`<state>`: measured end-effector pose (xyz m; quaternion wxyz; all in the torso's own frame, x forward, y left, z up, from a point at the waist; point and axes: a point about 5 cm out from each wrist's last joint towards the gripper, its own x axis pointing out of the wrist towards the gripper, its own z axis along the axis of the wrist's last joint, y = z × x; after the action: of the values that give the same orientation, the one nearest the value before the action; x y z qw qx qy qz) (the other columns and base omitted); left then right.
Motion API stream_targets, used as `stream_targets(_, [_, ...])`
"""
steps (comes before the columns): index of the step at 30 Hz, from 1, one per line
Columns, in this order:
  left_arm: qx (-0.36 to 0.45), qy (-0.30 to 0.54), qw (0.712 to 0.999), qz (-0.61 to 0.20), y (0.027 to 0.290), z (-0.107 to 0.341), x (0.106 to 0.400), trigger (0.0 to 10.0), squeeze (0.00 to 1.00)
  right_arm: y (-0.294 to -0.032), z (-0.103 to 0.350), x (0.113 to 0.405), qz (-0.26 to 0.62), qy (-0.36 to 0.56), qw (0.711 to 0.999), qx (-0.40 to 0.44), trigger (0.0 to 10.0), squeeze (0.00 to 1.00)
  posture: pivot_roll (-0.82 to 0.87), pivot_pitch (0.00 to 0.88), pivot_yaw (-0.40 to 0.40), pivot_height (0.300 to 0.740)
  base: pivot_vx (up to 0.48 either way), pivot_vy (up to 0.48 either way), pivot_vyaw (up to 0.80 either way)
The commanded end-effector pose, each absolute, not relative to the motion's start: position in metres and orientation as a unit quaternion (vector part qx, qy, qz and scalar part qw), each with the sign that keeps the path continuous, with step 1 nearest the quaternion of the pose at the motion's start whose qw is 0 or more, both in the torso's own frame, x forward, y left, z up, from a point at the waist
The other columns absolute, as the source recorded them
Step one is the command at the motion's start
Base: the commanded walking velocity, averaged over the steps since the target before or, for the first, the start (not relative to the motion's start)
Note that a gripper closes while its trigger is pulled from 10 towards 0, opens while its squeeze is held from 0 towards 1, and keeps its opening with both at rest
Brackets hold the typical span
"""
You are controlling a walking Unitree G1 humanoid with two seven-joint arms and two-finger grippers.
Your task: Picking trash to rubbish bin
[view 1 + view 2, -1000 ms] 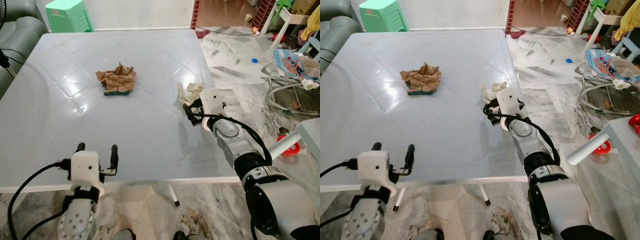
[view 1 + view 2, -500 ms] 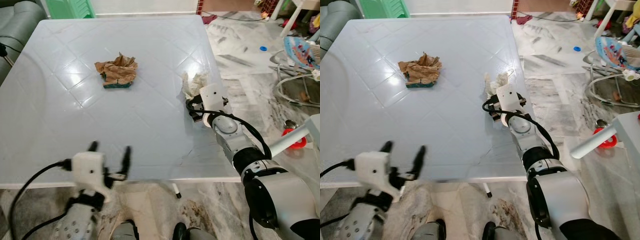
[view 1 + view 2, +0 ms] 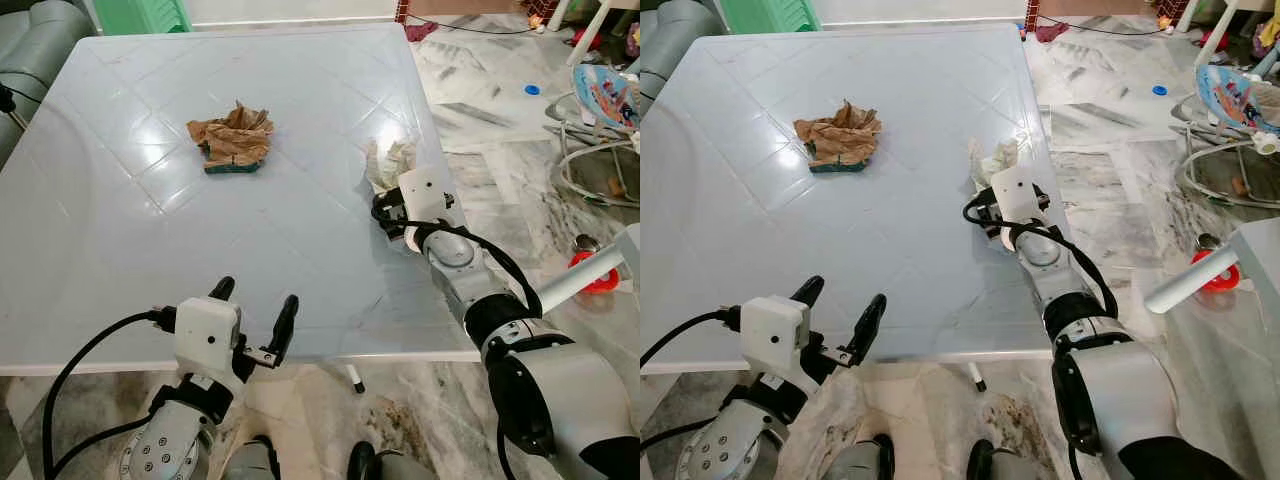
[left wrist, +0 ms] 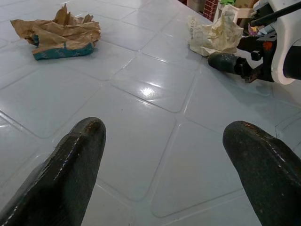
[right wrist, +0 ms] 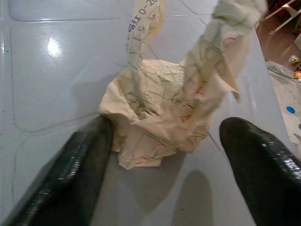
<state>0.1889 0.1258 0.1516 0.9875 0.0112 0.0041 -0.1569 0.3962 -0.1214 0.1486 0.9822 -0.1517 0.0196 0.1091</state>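
A crumpled pale paper wad lies near the right edge of the white table. My right gripper rests on the table just in front of it. In the right wrist view the wad sits between the two fingertips, which are spread open around it without closing. A crumpled brown paper with a teal piece under it lies further back, mid-table. My left gripper hovers open at the table's front edge, holding nothing; its wrist view looks across the table at the brown paper.
A green plastic stool and a grey sofa stand behind the table. On the marble floor to the right are a baby bouncer and a red-and-white object. The table's front edge is close to my body.
The camera has moved nearer and tipped down. My left gripper has shifted a little to the right and up at the front edge. The right gripper stays by the pale paper.
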Motion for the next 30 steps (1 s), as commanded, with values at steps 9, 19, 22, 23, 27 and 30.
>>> stream_targets(9, [0.009,0.001,0.988,-0.156,0.1263,0.1553,0.1905,10.0,0.0,-0.1236,0.1486,0.3964,0.109,0.022,0.985,-0.135,0.0,0.0,0.26,0.234,-0.032,0.74,0.0,0.0,0.0])
stream_targets(19, [0.01,0.001,0.988,-0.153,0.1263,0.1552,0.1918,10.0,0.0,-0.1242,0.1486,0.3963,0.111,0.021,0.985,-0.133,0.0,0.0,0.26,0.233,-0.033,0.74,0.0,0.0,0.0])
stream_targets(22, [0.011,0.0,0.988,-0.152,0.1262,0.1549,0.1929,10.0,0.0,-0.1237,0.1488,0.3963,0.112,0.021,0.985,-0.132,0.0,0.0,0.26,0.228,-0.033,0.74,0.0,0.0,0.0])
stream_targets(23, [0.011,0.0,0.988,-0.152,0.1262,0.1548,0.193,10.0,0.0,-0.1236,0.1488,0.3963,0.112,0.02,0.985,-0.132,0.0,0.0,0.26,0.228,-0.033,0.74,0.0,0.0,0.0])
stream_targets(27, [0.012,-0.001,0.988,-0.151,0.1262,0.1548,0.194,10.0,0.0,-0.1231,0.1496,0.3964,0.115,0.018,0.985,-0.13,0.0,0.0,0.26,0.223,-0.033,0.74,0.0,0.0,0.0])
stream_targets(30, [0.012,-0.001,0.989,-0.151,0.1262,0.1546,0.1948,10.0,0.0,-0.1233,0.1494,0.3963,0.115,0.018,0.985,-0.13,0.0,0.0,0.25,0.222,-0.033,0.74,0.0,0.0,0.0])
